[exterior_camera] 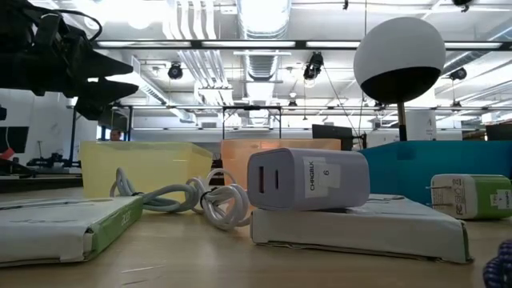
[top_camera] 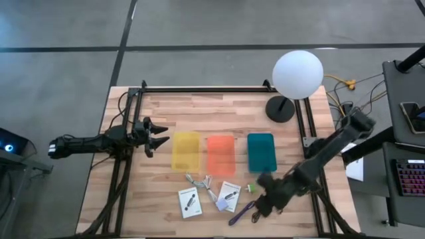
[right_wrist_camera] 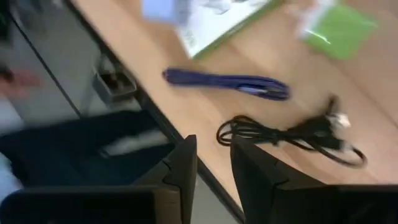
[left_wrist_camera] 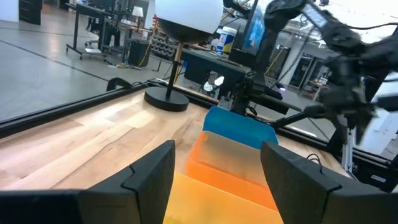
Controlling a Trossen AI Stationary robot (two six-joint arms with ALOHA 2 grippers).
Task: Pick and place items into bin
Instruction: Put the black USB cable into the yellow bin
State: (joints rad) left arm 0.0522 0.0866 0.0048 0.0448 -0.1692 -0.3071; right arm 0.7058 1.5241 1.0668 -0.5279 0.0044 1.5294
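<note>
1. Behind the wooden worktop (top_camera: pixel 219 113) we see an open workshop with ceiling ducts and desks; a white globe lamp (top_camera: pixel 297 75) stands at the far right corner.
2. Three bins sit in a row mid-worktop: yellow bin (top_camera: pixel 186 151), orange bin (top_camera: pixel 220 155), teal bin (top_camera: pixel 261 151), each with its long axis running from the near edge to the far edge.
3. Along the near edge lie the items: two white cards (top_camera: pixel 190 202) (top_camera: pixel 229 194), their long axes roughly near-to-far and slightly tilted, with a white cable (top_camera: pixel 201 184) between them.
4. We see a white charger (exterior_camera: pixel 308 179) resting on one card in the low view, its flat face turned toward the camera.
5. A small green-and-white charger (top_camera: pixel 252 188) lies just right of the second card.
6. The purple strap (right_wrist_camera: pixel 227 83) lies flat near the worktop's near edge, running diagonally; the black cable (right_wrist_camera: pixel 287 135) lies bunched just beside it, apart from it.
7. The right gripper (top_camera: pixel 263 199) hovers over that strap and cable; its fingers (right_wrist_camera: pixel 180 163) stand a narrow gap apart and hold nothing.
8. The left gripper (top_camera: pixel 158 135) waits left of the yellow bin, pointing toward the bins, its fingers (left_wrist_camera: pixel 152 174) part open and empty.
</note>
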